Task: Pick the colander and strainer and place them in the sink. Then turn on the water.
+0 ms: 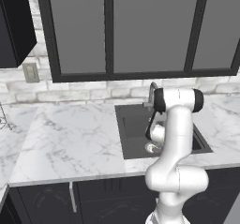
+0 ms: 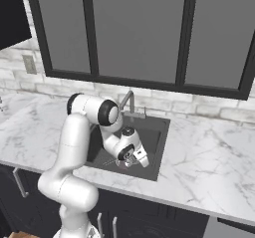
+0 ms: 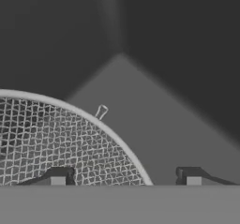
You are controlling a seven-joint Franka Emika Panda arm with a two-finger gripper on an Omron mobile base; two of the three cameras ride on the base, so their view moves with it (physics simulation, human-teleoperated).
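Note:
The strainer (image 3: 56,138), a round light-grey mesh bowl with a thin rim, lies on the floor of the dark grey sink (image 1: 132,124). It also shows as a pale round shape beside the arm (image 1: 151,147). My gripper (image 3: 124,177) is down inside the basin and open. One fingertip (image 3: 58,176) stands over the mesh and the other over bare sink floor, with the strainer's rim passing between them and touching neither. From the right, my gripper (image 2: 131,159) hangs low over the sink (image 2: 154,132). The colander and the water are out of view.
A grey gooseneck faucet (image 2: 127,102) stands at the sink's rear edge, close behind my arm. White marble counter (image 1: 70,138) spreads to both sides. A dark-framed window runs along the wall. A wire rack (image 1: 3,120) sits at the far left.

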